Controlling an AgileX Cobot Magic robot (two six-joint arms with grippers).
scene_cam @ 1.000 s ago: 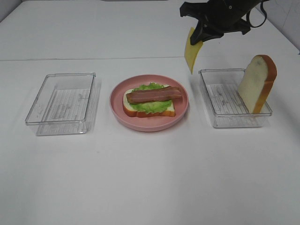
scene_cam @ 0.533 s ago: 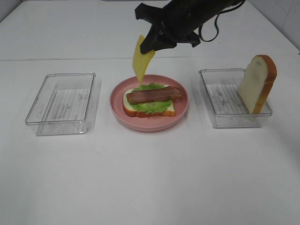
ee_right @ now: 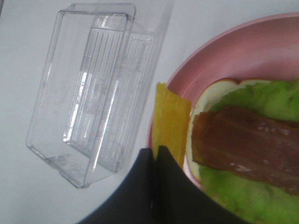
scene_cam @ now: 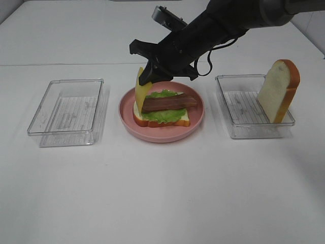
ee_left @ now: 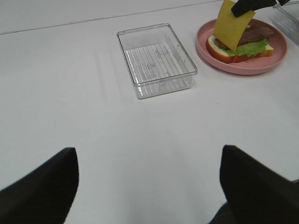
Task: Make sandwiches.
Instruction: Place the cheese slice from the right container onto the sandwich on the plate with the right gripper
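Since a second ago, your right arm has swung across from above the clear plastic tray on the right and come down beside the round pink plate. Half a second ago the thin yellow cheese square hung above the plate's far rim. Now it hangs lower, at the end of the open sandwich. Nothing else has moved.

The right jaws are clenched on the top edge of the cheese square. It hangs directly below them, standing on edge. Its long axis runs up and down with a slight lean, and its flat face is turned toward the sandwich. You cannot tell whether its lower edge touches the plate or the bread.

Just beside the hanging cheese, the white bread slice with orange-brown crust lies flat on the plate. On it lies ruffled green lettuce, and on top of that a brown bacon strip. The strip's long axis runs away from the right jaws toward the right-hand tray.

A second white bread slice stands upright in that tray, leaning on its far wall, well apart from the right jaws. Another clear plastic tray sits on the white surface, near the right jaws on their other side.

The left jaws are spread wide and grasp nothing. That tray lies ahead of them, and the plate lies well apart.
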